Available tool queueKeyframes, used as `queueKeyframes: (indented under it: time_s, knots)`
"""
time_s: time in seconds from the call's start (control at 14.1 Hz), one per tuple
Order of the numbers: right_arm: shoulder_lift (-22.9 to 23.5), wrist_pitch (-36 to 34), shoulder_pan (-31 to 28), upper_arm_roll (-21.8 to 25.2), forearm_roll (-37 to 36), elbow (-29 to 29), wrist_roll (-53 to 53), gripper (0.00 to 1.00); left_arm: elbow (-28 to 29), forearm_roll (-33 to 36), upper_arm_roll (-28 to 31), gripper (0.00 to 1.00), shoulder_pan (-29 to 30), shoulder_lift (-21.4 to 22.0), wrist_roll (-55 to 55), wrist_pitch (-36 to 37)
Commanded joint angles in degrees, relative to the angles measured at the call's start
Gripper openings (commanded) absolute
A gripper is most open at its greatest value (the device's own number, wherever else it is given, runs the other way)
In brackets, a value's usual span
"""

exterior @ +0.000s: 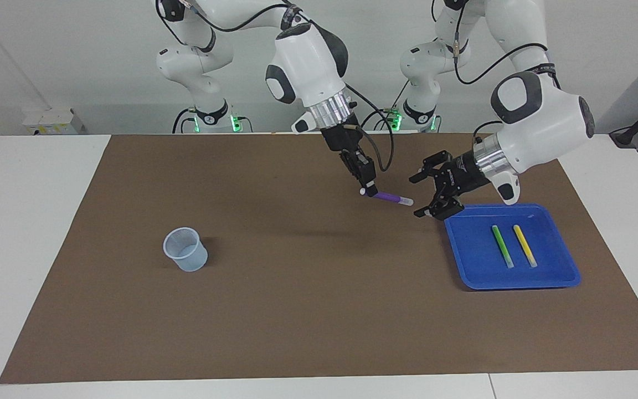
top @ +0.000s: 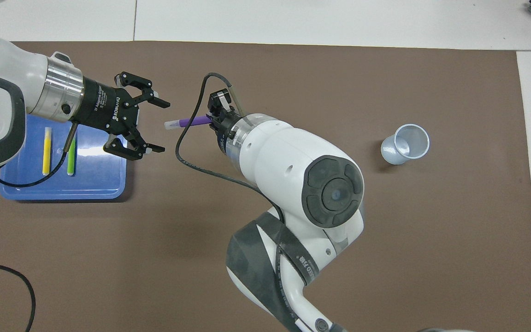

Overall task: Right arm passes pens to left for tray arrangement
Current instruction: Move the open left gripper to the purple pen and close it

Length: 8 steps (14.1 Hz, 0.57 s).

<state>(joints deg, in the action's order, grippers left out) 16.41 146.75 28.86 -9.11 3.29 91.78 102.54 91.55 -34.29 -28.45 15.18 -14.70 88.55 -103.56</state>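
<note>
Overhead, my right arm's bulk hides most of its right gripper [exterior: 370,191], which I see clamped on the purple pen [exterior: 392,197], held above the brown mat [exterior: 297,288], pale cap toward the left gripper [exterior: 417,196]. That one hangs just beside the cap, fingers spread, not touching. Green pen [exterior: 502,246] and yellow pen [exterior: 524,245] lie in the blue tray [exterior: 474,266].

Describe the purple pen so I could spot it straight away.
Find the brown mat, then the right hand above its middle. The purple pen sticks out sideways from that shut hand, held in the air, unlike the green pen and yellow pen lying in the blue tray.
</note>
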Motion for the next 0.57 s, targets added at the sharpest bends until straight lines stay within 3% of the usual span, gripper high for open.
queueKeyframes:
  time_s: [0.0,0.5]
  knots:
    - [0.03,1.08,-0.21,-0.12,0.84,0.77,-2.17,0.00,-0.94,-0.95,0.15,0.97,-1.55,-0.24,4.33,-1.45]
    - [-0.06,0.91,-0.38,-0.12,0.84,0.86,-2.96,0.00,1.52,-0.34,0.23,0.92,-4.46,0.98,6.64,-6.65]
